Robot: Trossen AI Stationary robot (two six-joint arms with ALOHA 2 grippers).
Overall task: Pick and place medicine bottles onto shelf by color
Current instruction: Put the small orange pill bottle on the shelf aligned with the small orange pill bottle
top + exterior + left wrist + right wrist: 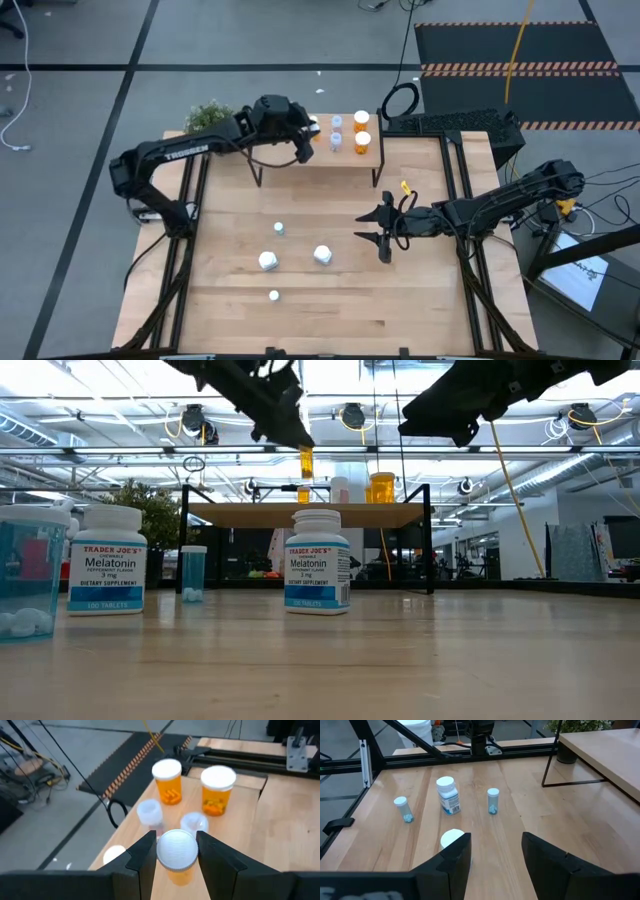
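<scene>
Orange bottle [176, 865] is clamped in the left gripper [175, 854] above the shelf [352, 158]; right gripper [495, 851] hangs released.

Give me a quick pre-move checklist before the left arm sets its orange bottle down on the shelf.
1. Grip: left gripper is shut on the held orange bottle, fingers on either side just under its white cap. Ok.
2. Position: the gripper is above the shelf. Ok.
3. Colour group: two orange bottles already stand together on the shelf. Ok as a target.
4. Path: two pale bottles stand between the held bottle and the orange pair; knock risk. Not ok.
5. Right gripper: open, empty, over the table away from the shelf. Ok.
6. Free space beside the orange pair: cannot tell.
</scene>
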